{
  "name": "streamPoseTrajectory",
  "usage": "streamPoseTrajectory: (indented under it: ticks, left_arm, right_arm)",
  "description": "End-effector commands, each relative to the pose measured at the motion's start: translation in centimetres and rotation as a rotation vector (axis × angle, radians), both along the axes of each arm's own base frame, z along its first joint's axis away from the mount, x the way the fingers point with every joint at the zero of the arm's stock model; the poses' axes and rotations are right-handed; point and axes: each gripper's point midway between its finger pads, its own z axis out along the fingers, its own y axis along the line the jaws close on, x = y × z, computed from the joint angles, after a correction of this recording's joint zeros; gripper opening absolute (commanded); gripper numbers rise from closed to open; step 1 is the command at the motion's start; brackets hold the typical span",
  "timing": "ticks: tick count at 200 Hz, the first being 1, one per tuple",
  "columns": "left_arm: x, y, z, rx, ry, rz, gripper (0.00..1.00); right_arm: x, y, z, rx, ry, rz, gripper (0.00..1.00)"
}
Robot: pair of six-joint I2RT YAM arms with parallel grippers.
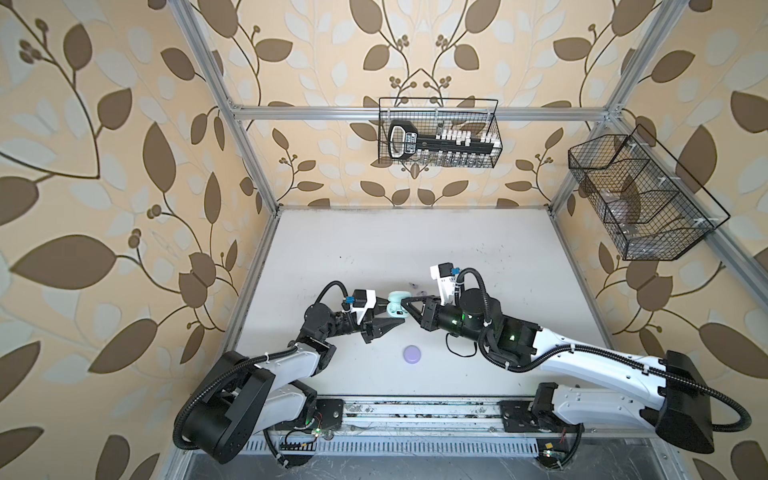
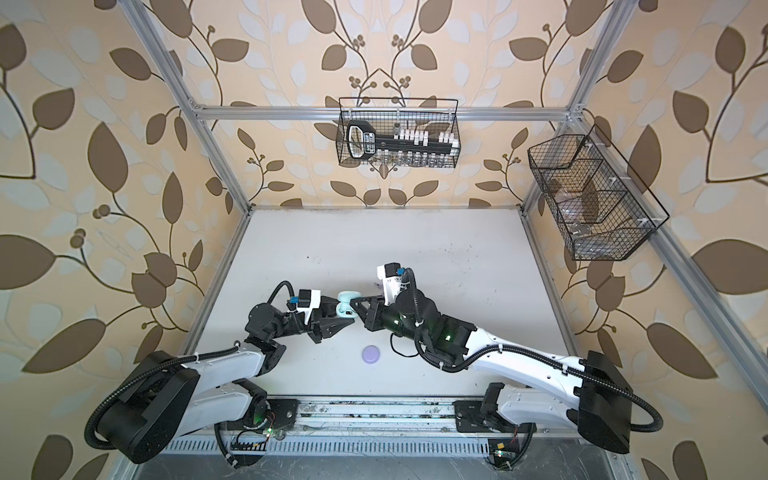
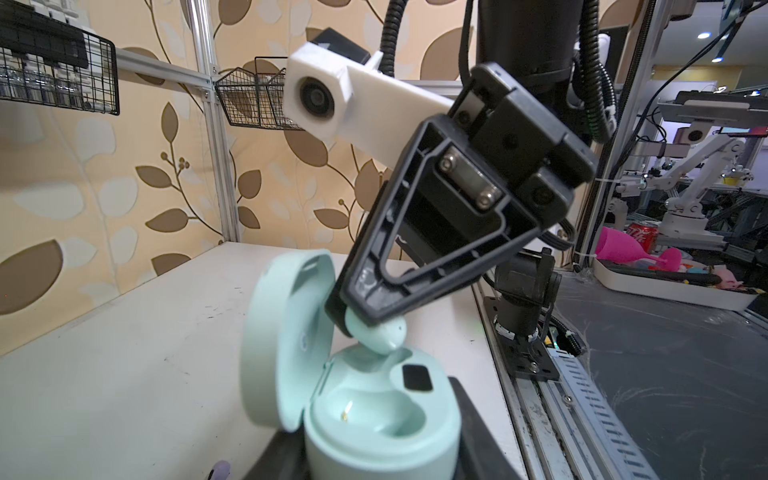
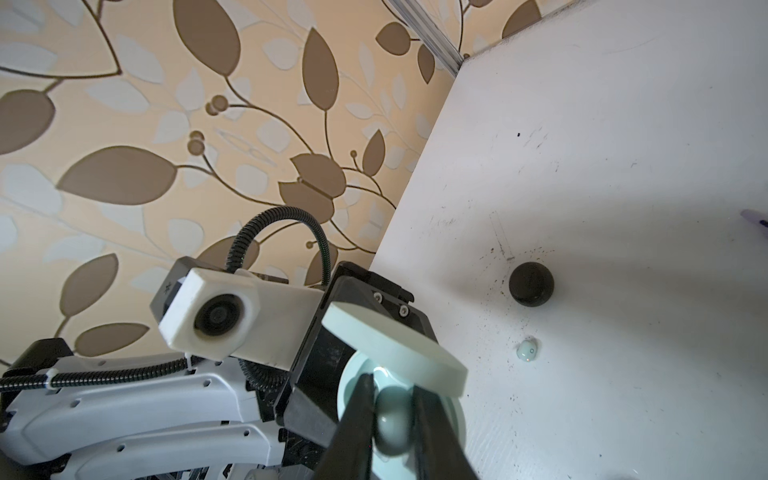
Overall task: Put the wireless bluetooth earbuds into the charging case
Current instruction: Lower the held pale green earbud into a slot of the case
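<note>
A: Nearest the left wrist cam: mint case (image 3: 374,419), lid (image 3: 282,332) swung up and standing upright. Dark fingers (image 3: 473,415) of the left gripper (image 1: 392,316) sit on both sides of its base.

B: Grip state?

A: Jaws part-way open, clamped across the case body. In both top views the case is around mid-table (image 1: 478,257), between the two arms. It is lifted clear of the surface.

B: Right side?

A: Right gripper (image 4: 390,415) is angled down over the case, tips nearly together, pinching a mint earbud (image 3: 376,334). The right wrist view shows a finger tight on each side of it.

B: Bud seated?

A: No. It hangs tilted at the mouth of one well. Touching the rim or not: can't tell. The other well shows its gold contact pin (image 3: 347,409).

B: Other buds?

A: Second mint earbud (image 4: 527,350) lies loose on the table. A black round piece (image 4: 531,284) is near it, not touching; can't tell if that is a bud. A lilac earbud (image 4: 754,218) is cut off by the frame edge, well apart from those two.

B: Other cases?

A: Lilac case (image 1: 412,354), closed, on the table nearer the front rail, clear of both grippers.
</note>
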Motion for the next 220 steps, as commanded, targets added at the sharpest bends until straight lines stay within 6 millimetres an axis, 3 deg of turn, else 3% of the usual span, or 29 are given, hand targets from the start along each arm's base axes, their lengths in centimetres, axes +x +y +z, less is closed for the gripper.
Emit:
streamPoseTrajectory:
  ticks: [1, 49, 129, 189, 220]
  left_arm:
    - [-1.6, 0.0, 1.7, -0.034, -0.105, -0.043, 0.00]
    - [-1.6, 0.0, 1.8, -0.038, -0.109, -0.038, 0.00]
    - [-1.6, 0.3, 1.9, -0.046, -0.117, -0.017, 0.00]
    - [-1.8, 0.4, 2.0, -0.048, -0.123, -0.018, 0.00]
    - [-2.1, 0.4, 2.1, -0.050, -0.131, -0.021, 0.00]
  right_arm:
    - [-0.5, 0.3, -0.2, 0.028, 0.010, 0.018, 0.18]
    - [-0.9, 0.9, -0.2, 0.048, 0.020, 0.034, 0.18]
    - [-1.3, -0.5, -1.7, 0.024, 0.047, 0.005, 0.18]
    - [-1.5, -0.4, -2.7, 0.003, 0.068, 0.007, 0.19]
    - [-1.2, -0.6, -3.2, -0.027, 0.065, -0.012, 0.24]
